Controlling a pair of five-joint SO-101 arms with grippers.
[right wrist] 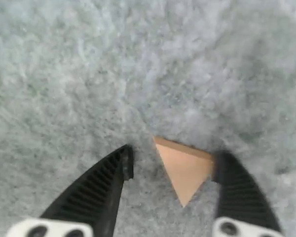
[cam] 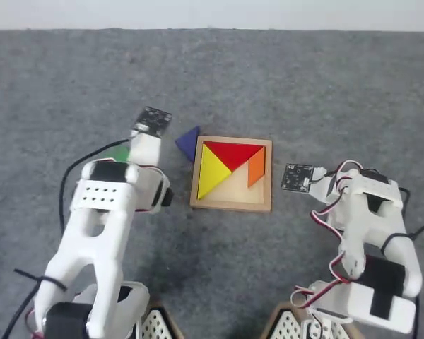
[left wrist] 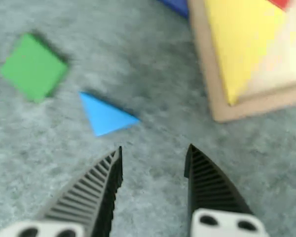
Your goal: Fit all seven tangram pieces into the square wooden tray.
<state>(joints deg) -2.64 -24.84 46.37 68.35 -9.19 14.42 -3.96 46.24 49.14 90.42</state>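
While both claws are spread wide, neither grips anything. Left claw (left wrist: 154, 148) hangs over the grey surface (left wrist: 153, 59); the light blue triangle (left wrist: 106, 114) lies just ahead of its tips and the green square (left wrist: 33, 66) is further off. Right claw (right wrist: 173, 152) straddles the tan triangle (right wrist: 185, 170), which lies flat. One corner of it is at or against one finger; the other finger is apart from it. Wooden tray (cam: 231, 140) sits between the arms and holds the red triangle (cam: 232, 154), yellow triangle (cam: 212, 171) and orange parallelogram (cam: 256, 168). Dark blue triangle (cam: 189, 143) lies outside, at the tray's far corner on the left arm's side.
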